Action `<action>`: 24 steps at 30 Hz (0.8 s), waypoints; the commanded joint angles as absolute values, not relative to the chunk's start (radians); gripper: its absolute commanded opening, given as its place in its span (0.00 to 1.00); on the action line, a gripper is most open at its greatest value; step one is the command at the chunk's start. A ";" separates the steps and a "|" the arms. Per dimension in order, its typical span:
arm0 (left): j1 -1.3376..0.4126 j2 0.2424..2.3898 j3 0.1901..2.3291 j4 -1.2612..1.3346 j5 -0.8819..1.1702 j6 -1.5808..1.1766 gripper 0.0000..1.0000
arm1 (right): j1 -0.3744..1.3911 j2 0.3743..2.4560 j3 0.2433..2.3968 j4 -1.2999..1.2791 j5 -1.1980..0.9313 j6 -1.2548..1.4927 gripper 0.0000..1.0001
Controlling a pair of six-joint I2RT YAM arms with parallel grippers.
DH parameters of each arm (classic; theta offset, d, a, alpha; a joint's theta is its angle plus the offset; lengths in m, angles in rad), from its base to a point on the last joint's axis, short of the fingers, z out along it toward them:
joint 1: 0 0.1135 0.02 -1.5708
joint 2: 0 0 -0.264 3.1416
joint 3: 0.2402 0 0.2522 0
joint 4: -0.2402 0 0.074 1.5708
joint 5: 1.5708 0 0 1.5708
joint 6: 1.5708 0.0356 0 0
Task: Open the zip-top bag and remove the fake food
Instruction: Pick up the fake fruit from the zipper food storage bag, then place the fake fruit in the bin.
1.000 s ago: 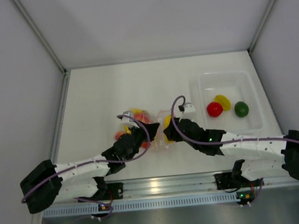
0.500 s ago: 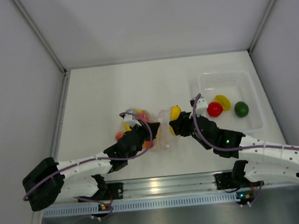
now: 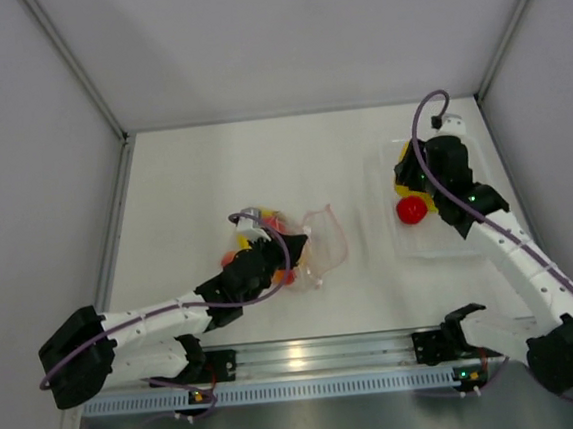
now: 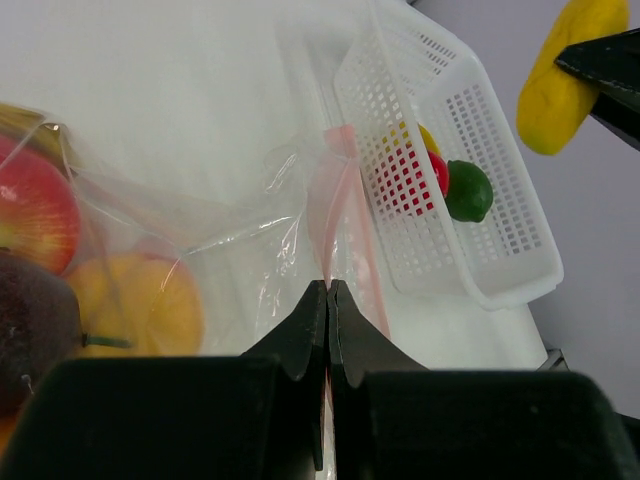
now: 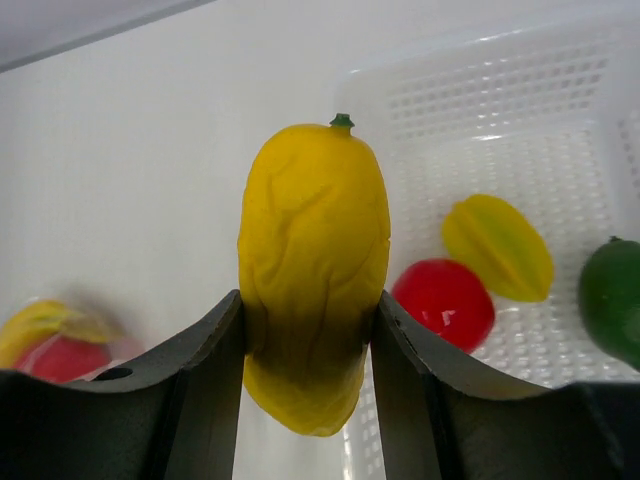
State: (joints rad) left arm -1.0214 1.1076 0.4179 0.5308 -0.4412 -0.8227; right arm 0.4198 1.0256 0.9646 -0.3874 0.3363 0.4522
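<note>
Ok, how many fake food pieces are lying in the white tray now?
3: a red piece, a yellow ridged piece beside it, a green piece at right. A fourth, the yellow fruit, is held in the right pincer. Others may be hidden.

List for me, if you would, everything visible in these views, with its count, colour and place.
clear crinkly plastic zip-top bag with pink zip strip: one, clear, middle of the table.
glossy plastic fake food in the bag: at least three, red, orange, dark purple.
white perforated plastic tray: one, white, table's right side.
round red piece: one, red, in the tray.
ridged yellow piece: one, yellow, in the tray.
green lime: one, green, in the tray.
long yellow plastic fruit: one, yellow, held over the tray.
left gripper: one, black, shut on the bag.
right gripper: one, black, shut on the yellow fruit.
</note>
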 commanded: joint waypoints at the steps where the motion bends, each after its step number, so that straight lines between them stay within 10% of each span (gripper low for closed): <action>1: -1.016 1.077 0.465 0.520 -0.414 -0.805 0.00 | 0.199 1.120 1.025 -0.468 0.097 0.361 0.27; 16: -1.000 1.034 0.558 0.387 -0.288 -0.766 0.00 | -0.107 1.578 1.213 -0.436 0.074 0.327 0.47; 20: -0.997 1.043 0.574 0.370 -0.270 -0.746 0.00 | -0.107 1.574 1.224 -0.449 0.090 0.330 0.91; 24: -0.994 1.060 0.578 0.357 -0.264 -0.742 0.00 | -0.107 1.496 1.212 -0.459 0.097 0.330 0.96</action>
